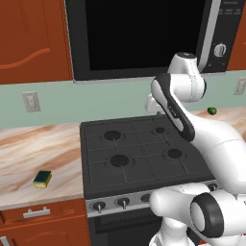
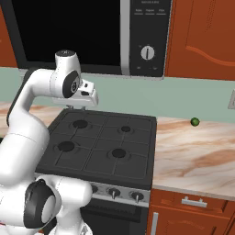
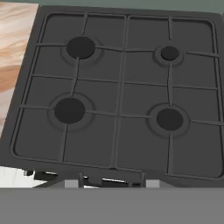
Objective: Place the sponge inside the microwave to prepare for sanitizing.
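My gripper hangs over the stove, jaws open, holding nothing. The sponge lies on the counter well off to the gripper's left and nearer me. The microwave sits shut, above the gripper.

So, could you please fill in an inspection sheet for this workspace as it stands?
Surface: marbled counter flanking a black stove.
Job's things: sponge lies on the counter left of the stove; microwave above the stove, door closed.
Clutter: small green ball on the right counter.
Grippers: gripper open, empty, above the stove.
Cables: nothing seen.
Surroundings: red-brown cabinets, wall switch.
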Tool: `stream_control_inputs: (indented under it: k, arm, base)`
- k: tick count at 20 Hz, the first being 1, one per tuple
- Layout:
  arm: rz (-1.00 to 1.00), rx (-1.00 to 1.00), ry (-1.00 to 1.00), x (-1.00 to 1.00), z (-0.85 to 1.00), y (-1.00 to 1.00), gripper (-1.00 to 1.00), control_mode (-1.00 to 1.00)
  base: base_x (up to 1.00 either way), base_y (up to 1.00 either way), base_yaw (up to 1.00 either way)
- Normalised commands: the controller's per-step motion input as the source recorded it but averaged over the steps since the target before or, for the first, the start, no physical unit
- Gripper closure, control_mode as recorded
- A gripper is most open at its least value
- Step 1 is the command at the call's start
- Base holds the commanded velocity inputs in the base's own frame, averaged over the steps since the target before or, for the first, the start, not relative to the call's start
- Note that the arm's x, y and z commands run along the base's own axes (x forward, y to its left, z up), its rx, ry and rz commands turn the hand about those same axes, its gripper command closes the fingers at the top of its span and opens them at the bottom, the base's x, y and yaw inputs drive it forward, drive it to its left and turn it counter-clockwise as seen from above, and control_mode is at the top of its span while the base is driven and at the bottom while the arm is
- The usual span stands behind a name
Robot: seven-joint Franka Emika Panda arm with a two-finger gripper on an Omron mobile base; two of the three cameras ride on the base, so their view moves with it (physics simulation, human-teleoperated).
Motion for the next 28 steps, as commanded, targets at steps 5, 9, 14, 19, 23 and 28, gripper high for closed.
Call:
stream_control_inputs:
  k: [5, 9, 14, 19, 23, 28]
  arm:
    - [0.0, 0.0, -0.03, -0.09, 0.0, 0.0, -1.0, -1.0]
    - [0.0, 0.01, -0.15, -0.31, 0.0, -0.01, -1.0, -1.0]
    - [-0.05, 0.11, -0.26, -0.35, 0.06, -0.1, -1.0, -1.0]
    - [-0.1, 0.14, -0.15, -0.3, 0.29, -0.21, -1.0, -1.0]
    - [-0.06, 0.12, -0.2, -0.25, 0.39, -0.26, -1.0, -1.0]
    - [-0.1, 0.05, -0.05, -0.13, 0.52, -0.25, -1.0, -1.0]
  base:
    - [0.0, 0.0, 0.0]
    - [0.0, 0.0, 0.0]
    - [0.0, 0.0, 0.0]
    - [0.0, 0.0, 0.0]
    - [0.0, 0.0, 0.0]
    - [0.0, 0.0, 0.0]
